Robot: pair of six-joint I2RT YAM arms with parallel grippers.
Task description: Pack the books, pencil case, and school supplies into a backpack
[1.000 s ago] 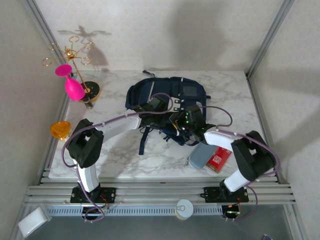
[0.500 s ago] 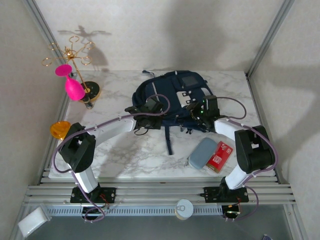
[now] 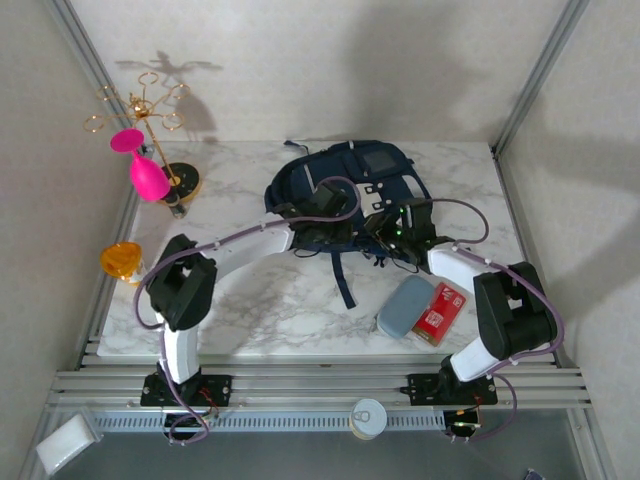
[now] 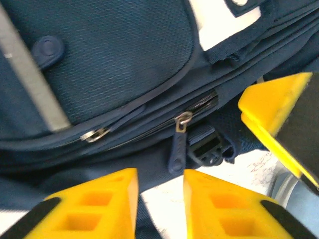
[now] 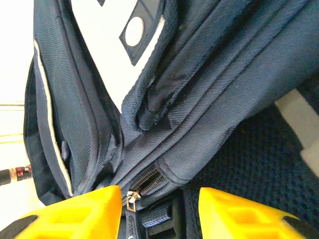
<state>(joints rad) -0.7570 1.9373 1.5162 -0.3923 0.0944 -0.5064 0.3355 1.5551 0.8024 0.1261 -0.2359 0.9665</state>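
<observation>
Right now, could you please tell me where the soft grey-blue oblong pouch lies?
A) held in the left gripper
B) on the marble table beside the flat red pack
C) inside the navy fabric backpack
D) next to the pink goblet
B: the soft grey-blue oblong pouch lies on the marble table with the flat red pack beside it, nearer the arms' bases than the navy fabric backpack.

The navy backpack (image 3: 340,165) lies flat at the tabletop's (image 3: 250,300) far middle, front pockets up (white-grey patches showing). The grey-blue pencil case (image 3: 405,306) lies near right, red school supplies (image 3: 439,312) just beside it.
</observation>
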